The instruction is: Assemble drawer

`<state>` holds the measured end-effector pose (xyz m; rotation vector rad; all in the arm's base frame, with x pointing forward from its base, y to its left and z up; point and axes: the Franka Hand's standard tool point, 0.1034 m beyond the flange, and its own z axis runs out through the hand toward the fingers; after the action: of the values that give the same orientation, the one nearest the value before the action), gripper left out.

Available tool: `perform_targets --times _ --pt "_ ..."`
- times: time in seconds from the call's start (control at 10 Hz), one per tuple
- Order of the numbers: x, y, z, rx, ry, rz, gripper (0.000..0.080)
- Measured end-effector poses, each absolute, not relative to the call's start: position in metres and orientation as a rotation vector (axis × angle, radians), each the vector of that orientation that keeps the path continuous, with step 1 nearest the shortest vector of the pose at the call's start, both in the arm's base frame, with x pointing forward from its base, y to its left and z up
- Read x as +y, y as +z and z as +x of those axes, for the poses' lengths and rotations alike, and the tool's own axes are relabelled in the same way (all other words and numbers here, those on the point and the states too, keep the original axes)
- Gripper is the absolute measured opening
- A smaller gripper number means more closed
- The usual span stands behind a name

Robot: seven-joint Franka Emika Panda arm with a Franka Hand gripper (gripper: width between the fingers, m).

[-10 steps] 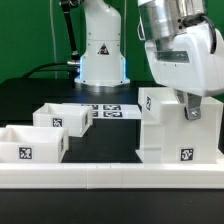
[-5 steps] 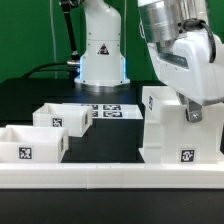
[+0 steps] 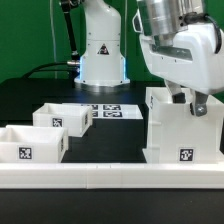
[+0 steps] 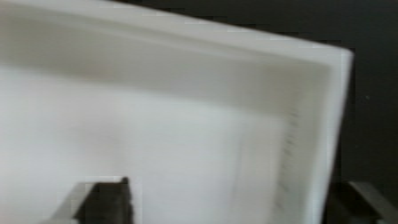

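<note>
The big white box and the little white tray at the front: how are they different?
The big casing stands tall; the front tray is low. The tray is open on top; the casing shows a closed front face. The gripper is at the casing's top edge, not at the tray. Both are white, with a black-and-white square tag on the front.

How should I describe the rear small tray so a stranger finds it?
Behind the long white rail, on the exterior view's left, stand two open-top trays. The rear tray sits beside the marker board; the front tray sits by the rail.
</note>
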<state>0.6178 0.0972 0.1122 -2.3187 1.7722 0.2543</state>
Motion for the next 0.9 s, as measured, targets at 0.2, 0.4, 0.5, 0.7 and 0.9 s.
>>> perform_targets --times 0.2,0.4,0.5,0.7,0.9 --pt "0.091 0.126 0.604 1.565 0.253 -2.444 0.0638" --pt "0.076 0.146 0.586 1.364 0.267 -2.547 0.0646" --pt "0.066 0.146 0.582 1.186 0.269 -2.626 0.0649" --pt "0.062 0.144 0.578 1.146 0.291 -2.64 0.0649" --pt "0.062 0.143 0.577 1.111 0.29 -2.657 0.0649"
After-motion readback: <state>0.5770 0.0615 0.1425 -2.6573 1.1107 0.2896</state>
